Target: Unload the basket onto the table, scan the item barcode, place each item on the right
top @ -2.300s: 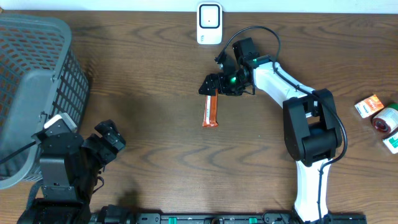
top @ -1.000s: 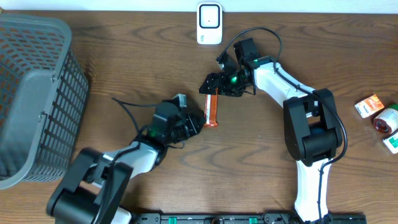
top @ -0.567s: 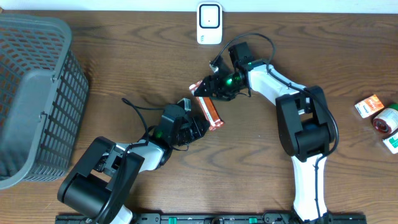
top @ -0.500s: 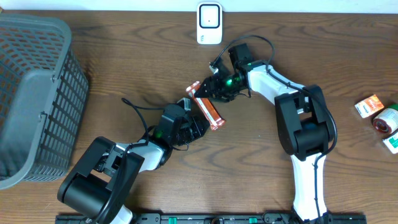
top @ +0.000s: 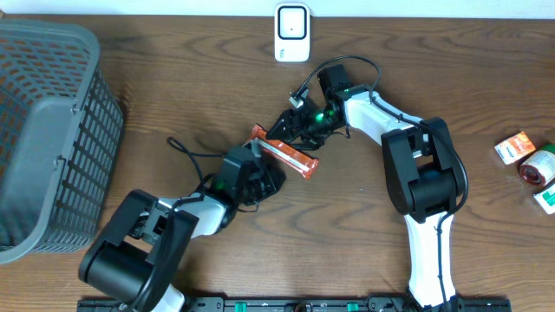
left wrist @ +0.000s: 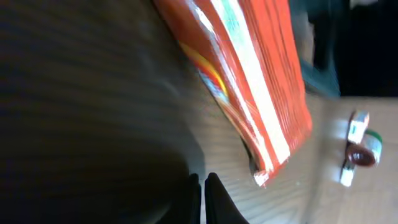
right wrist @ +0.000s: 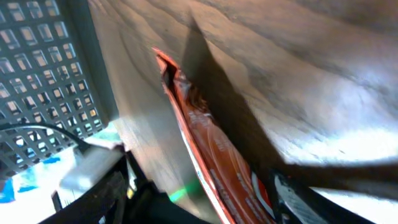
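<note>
**Position:** The orange wrapped bar lies slantwise at centre frame on the desk, well below the scanner at top centre.

**Grippers:** The left gripper has its jaws closed on nothing and sits just beside the bar's lower-left side. The right gripper sits at the bar's upper-right side. Whether it holds the wrapper cannot be told.

**Risks:**
- Both grippers crowd one slim packet, so their fingers may collide or pinch it askew.
- A closed left gripper can only shove, which may slide the bar away.
- A loose right hold would drop the bar before its barcode faces the scanner.
</note>
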Robot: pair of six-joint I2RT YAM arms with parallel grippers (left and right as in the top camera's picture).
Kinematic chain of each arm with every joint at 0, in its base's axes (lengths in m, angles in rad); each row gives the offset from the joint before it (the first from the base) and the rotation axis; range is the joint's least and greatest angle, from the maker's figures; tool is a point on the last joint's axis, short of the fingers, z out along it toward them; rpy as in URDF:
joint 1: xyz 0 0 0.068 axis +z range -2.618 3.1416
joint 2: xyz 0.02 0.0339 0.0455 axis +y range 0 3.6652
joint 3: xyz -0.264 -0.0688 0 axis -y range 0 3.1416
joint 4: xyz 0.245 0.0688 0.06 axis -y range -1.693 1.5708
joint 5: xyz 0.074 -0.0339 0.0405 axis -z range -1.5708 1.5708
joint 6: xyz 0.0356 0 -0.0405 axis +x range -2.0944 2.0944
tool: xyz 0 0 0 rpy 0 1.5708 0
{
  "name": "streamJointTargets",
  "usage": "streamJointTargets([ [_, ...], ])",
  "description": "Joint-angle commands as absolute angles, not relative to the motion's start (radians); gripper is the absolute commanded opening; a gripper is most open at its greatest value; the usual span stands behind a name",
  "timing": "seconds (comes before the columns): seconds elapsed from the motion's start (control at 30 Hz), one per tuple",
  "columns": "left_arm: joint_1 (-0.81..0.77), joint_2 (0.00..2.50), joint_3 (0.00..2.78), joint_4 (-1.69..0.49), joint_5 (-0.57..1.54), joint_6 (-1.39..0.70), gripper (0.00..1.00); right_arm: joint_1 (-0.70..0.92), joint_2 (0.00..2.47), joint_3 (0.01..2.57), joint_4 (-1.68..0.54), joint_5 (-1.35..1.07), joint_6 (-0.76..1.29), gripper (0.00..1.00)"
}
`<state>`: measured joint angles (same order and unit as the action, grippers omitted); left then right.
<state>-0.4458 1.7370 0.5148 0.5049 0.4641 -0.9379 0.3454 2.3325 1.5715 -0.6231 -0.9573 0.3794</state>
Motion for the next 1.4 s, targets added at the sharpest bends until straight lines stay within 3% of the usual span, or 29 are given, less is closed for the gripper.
streamJointTargets([
  [0.0,-0.371,1.745,0.523,0.442,0.433,-0.91,0.07,0.313,2.506,1.466,-0.69,-0.481,0.426,0.66],
  [0.13,-0.301,1.745,0.523,0.445,0.431,-0.911,0.08,0.284,2.506,1.466,-0.721,-0.464,0.443,0.41],
  [0.4,-0.274,1.745,0.523,0.449,0.376,-0.922,0.07,0.269,2.506,1.466,-0.78,-0.427,0.466,0.38],
  [0.63,-0.276,1.745,0.524,0.509,0.373,-0.941,0.07,0.296,2.506,1.466,-0.848,-0.427,0.463,0.28],
  [1.17,-0.368,1.745,0.596,0.533,0.345,-0.953,0.08,0.364,2.506,1.466,-0.88,-0.446,0.463,0.26],
  [1.37,-0.372,1.745,0.596,0.533,0.345,-0.952,0.08,0.347,2.506,1.466,-0.867,-0.446,0.463,0.33],
])
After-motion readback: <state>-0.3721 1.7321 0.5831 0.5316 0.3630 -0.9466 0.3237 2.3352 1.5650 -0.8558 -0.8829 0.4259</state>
